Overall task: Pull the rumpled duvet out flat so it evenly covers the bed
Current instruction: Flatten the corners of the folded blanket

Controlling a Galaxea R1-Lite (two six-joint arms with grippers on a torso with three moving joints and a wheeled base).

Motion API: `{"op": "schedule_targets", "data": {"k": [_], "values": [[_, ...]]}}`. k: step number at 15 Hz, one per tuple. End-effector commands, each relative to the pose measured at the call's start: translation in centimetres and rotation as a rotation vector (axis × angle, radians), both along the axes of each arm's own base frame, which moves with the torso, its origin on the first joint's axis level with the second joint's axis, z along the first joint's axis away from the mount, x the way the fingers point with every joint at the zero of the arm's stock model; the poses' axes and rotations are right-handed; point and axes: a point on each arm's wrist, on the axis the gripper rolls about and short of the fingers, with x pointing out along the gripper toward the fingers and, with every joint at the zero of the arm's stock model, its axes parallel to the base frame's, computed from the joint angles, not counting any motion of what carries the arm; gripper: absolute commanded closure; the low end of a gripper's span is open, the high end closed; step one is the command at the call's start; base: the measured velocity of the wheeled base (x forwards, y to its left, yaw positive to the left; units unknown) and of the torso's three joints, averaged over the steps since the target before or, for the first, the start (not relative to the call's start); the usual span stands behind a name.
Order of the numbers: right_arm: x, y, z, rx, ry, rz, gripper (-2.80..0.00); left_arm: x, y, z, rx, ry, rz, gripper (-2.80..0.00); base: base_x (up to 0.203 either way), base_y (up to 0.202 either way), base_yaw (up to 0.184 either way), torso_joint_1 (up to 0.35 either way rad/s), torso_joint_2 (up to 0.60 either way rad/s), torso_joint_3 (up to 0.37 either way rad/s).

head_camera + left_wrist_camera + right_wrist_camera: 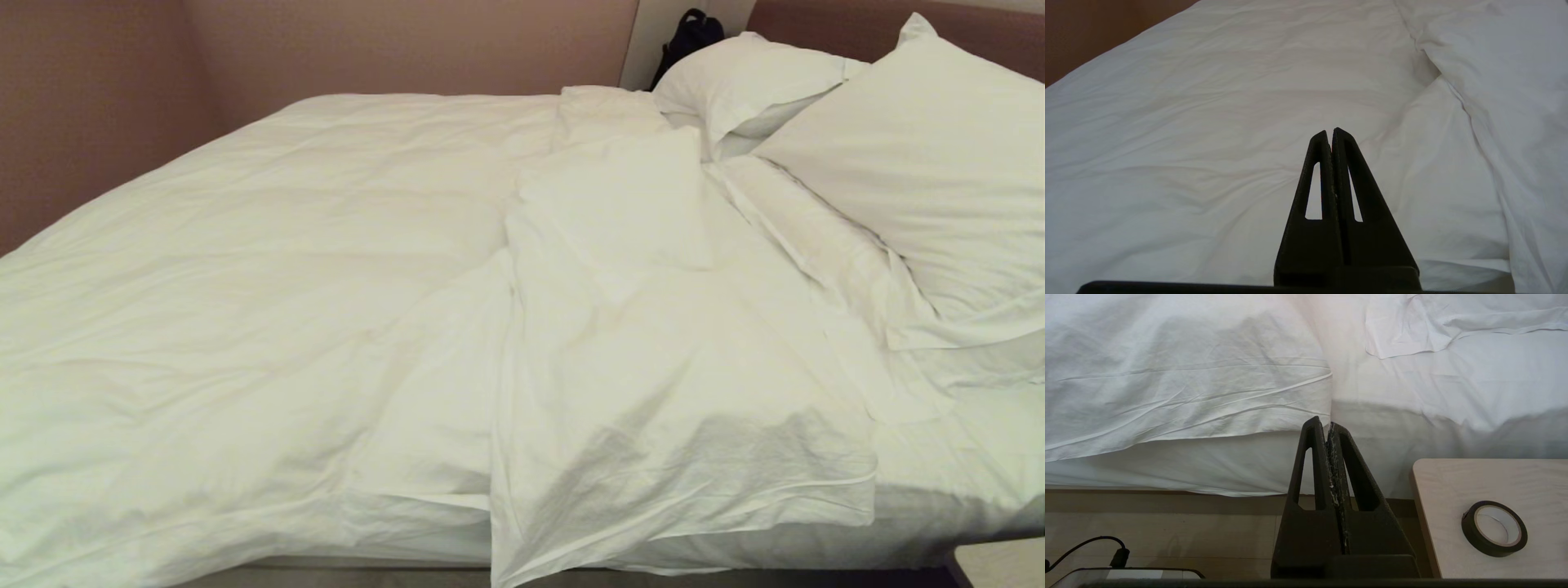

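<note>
Left gripper, black with slotted wedge-shaped fingers, was pressed fully together with nothing between the fingers. It hung above the large, puffy plain white duvet, clear of the fabric, pointing across the smoother stretch of it. In the left wrist view a thicker folded-over ridge of the same duvet ran just beyond and to one side of the fingertips.

Right gripper, same black slotted build, was likewise closed tight on nothing; whitish flecks showed along the seam between its fingers. It sat low beside the near edge of the bed, pointing at the hanging hem of the duvet without touching it. Near it stood a pale wooden side table carrying a roll of dark tape; a black cable lay on the tan floor on the other side.

From the head view neither arm was visible. The duvet covered the left part of the bed fairly flat, with soft creases. Right of centre a section was doubled back on itself, forming a raised fold that ran from the near edge up toward the pillows. Two plump white rectangular pillows leaned at the far right, against the brownish padded headboard. The thin white fitted sheet lay exposed at the near right corner. A black bag-like object sat behind the pillows.
</note>
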Motion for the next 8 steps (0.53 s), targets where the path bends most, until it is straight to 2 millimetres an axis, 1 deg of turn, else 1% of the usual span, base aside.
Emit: {"op": "schedule_targets", "data": {"k": [1,3,8], "values": [[0.0,0.0,0.0,0.0,0.0,0.0,0.0,-1.4,0.1,-0.7,-0.002,-0.026,0.003,0.0,0.0,0.0,0.0,0.0,0.0,0.0],[0.0,0.0,0.0,0.0,0.0,0.0,0.0,-2.2,0.1,-1.3,-0.003,-0.01,0.007,0.0,0.0,0.0,0.0,0.0,0.0,0.0],[0.0,0.0,0.0,0.0,0.0,0.0,0.0,-3.2,0.2,-2.1,-0.001,-0.015,0.054,0.0,0.0,0.0,0.0,0.0,0.0,0.0]]}}
